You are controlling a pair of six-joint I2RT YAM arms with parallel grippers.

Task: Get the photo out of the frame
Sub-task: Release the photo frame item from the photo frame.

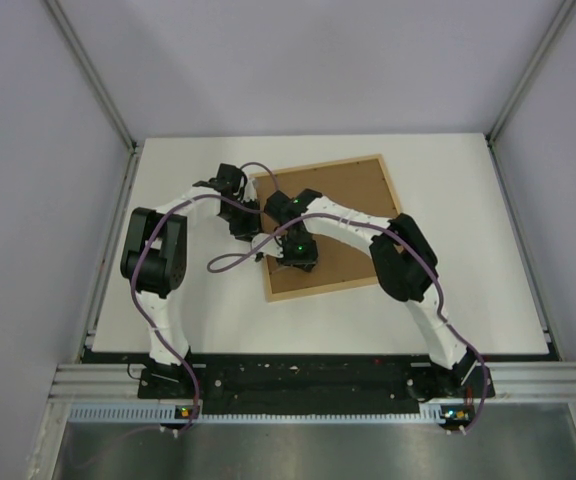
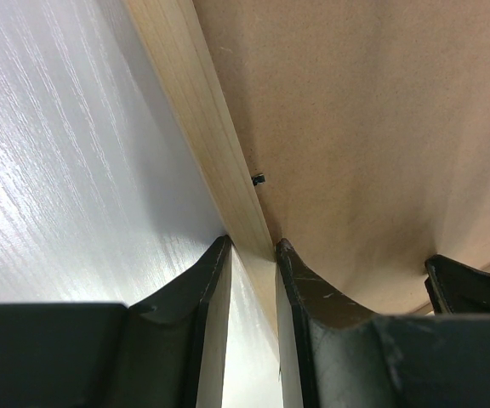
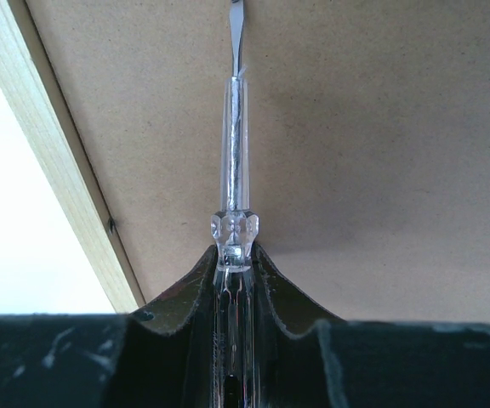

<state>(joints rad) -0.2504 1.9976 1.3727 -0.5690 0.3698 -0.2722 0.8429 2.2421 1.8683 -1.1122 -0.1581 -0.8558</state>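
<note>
The frame (image 1: 353,195) lies face down on the white table, its brown fibreboard back (image 2: 364,110) up and tilted a little. My left gripper (image 2: 252,246) is shut on the frame's light-wood left rail (image 2: 198,102), one finger on each side of it. Over the lower left part of the back, my right gripper (image 3: 234,251) is shut on a clear-handled screwdriver (image 3: 236,127) whose flat tip points across the board. A small black tab (image 2: 259,179) sits where the rail meets the board. The photo is hidden.
Another small black tab (image 3: 111,225) sits by the wooden rail (image 3: 49,153) left of the screwdriver. A purple cable (image 1: 230,262) hangs from the right arm beside the frame's left edge. Grey walls and metal posts enclose the table (image 1: 468,290).
</note>
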